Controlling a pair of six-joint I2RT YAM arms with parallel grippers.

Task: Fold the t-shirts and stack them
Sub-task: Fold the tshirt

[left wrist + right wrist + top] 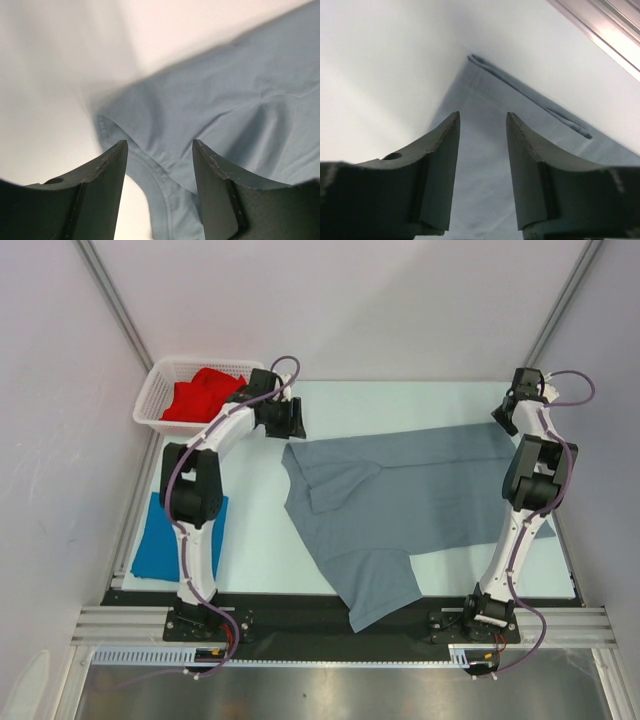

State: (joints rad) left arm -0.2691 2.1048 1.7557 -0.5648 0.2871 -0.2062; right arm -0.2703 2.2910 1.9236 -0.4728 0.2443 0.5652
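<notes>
Both stand parted and empty: left gripper (160, 145) above the crosswise grey t-shirt's (420, 490) left end, right gripper (482, 117) above its right.

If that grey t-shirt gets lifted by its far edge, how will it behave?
The grey t-shirt will probably sag limply: it lies creased, a flap folded over itself. Probably light, being thin and flat on the table.
</notes>
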